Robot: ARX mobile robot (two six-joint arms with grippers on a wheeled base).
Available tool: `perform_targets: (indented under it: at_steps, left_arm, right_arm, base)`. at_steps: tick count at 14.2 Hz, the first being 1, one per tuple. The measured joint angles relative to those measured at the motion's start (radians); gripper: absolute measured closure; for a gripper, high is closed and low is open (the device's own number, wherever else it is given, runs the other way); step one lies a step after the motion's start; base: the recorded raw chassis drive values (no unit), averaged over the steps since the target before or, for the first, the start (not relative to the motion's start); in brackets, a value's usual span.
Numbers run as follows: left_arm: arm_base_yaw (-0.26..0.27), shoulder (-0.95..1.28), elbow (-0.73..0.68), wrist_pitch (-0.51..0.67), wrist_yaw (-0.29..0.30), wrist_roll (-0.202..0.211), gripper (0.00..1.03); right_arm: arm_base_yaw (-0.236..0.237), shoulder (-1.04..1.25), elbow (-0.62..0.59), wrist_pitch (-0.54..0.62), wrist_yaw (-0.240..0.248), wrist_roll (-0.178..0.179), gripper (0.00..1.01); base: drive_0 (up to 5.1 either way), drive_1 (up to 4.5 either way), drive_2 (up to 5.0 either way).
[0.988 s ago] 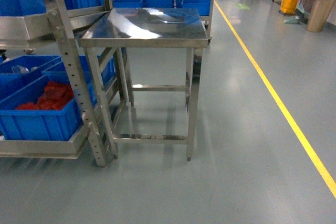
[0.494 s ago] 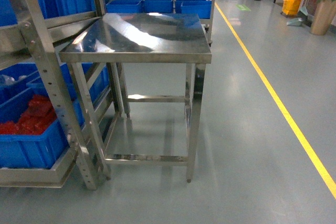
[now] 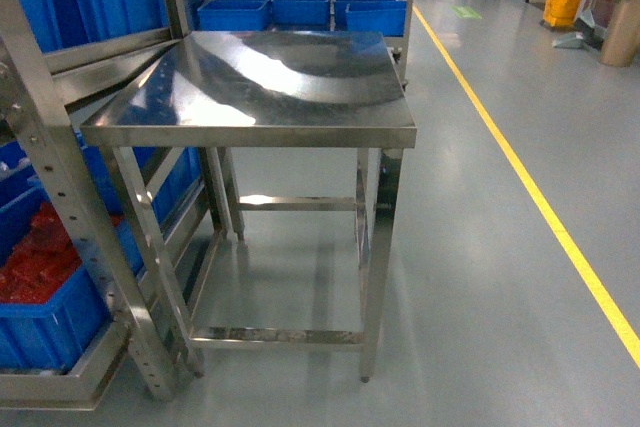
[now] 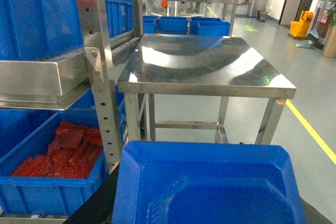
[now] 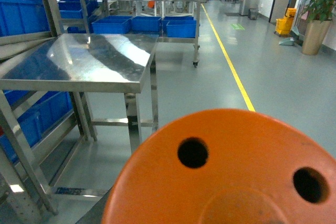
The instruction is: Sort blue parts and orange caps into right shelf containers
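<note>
A steel table [image 3: 260, 82] fills the head view, its shiny top bare. To its left, touching or just beside it, stands a steel rack [image 3: 50, 177]; on the rack's low shelf sits a blue bin [image 4: 50, 182] holding red pieces [image 4: 63, 150]. More blue bins [image 3: 300, 12] stand on a shelf behind the table. To the table's right a yellow floor line [image 3: 520, 177] runs along the grey floor.

Each gripper is most likely closed on the thing seen close up in its wrist view. A blue tray [image 4: 210, 187] fills the bottom of the left wrist view; an orange disc [image 5: 226, 171] with two round holes fills the bottom of the right wrist view. The orange disc looks like a cap.
</note>
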Motion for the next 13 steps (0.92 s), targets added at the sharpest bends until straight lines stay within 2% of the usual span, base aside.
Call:
perform_targets:
  at_steps: [13]
  left_arm:
    - [0.0,0.0,0.0,0.001,-0.002,0.0,0.61]
  right_arm:
    - [0.0,0.0,0.0,0.007,0.001,0.0,0.57]
  base:
    - [-4.7,1.67,3.5]
